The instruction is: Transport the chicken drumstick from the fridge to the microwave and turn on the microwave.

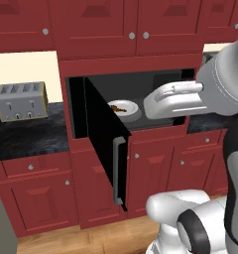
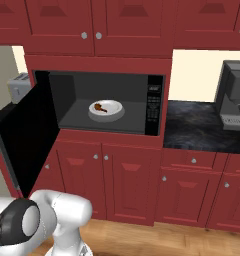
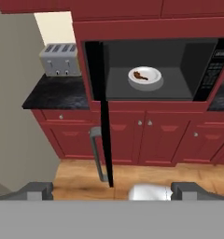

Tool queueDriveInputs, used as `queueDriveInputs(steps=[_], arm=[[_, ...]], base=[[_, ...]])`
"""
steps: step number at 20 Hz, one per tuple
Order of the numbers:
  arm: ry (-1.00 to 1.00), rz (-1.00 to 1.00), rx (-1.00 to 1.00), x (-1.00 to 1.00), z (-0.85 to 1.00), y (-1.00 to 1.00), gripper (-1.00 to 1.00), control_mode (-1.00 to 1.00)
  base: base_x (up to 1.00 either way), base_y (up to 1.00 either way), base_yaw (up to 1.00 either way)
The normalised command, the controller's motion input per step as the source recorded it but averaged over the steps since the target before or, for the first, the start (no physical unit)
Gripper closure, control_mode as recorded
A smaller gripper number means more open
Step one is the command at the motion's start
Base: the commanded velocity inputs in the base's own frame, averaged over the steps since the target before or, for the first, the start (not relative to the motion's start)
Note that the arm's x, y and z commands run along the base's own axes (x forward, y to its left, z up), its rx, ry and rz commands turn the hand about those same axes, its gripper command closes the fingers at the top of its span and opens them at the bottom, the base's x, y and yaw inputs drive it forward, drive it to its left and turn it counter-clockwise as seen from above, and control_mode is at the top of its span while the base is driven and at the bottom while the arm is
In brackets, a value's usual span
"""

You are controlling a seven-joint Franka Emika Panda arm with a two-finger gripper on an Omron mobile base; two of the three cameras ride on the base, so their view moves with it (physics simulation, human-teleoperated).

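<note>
Small brown chicken drumstick [image 2: 99, 107] sat on a round white plate [image 2: 115, 113] inside the wide black built-in microwave [image 2: 154, 82], so transport looked done. Dark glass door [image 3: 105, 140] with grey vertical handle [image 3: 97, 154] stood swung out to the left, edge-on to the hand camera. Jaws [image 3: 111, 190] were wide and empty, pulled back from the cavity, facing it. Next move likely turns on the door: it lay ahead and left of the jaws, long axis vertical. Button panel [image 2: 153, 106] at right, well apart from the door
</note>
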Motion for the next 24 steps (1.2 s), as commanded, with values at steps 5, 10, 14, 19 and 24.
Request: queueDriveInputs(steps=[5, 10, 14, 19, 24], arm=[[0.00, 0.00, 0.00, -0.02, 0.02, 0.39, -1.00, -1.00], [0.01, 0.00, 0.00, 0.00, 0.00, 0.35, -1.00, -1.00], [0.03, 0.00, -0.01, 0.00, -0.09, 0.33, -1.00, -1.00], [0.00, 0.00, -0.05, 0.00, -0.37, 0.07, -1.00, -1.00], [-0.02, 0.00, -0.08, 0.00, -0.57, 0.00, -1.00, -1.00]], base=[[0.00, 0.00, 0.00], [0.00, 0.00, 0.00], [0.00, 0.00, 0.00], [0.00, 0.00, 0.00], [0.00, 0.00, 0.00]])
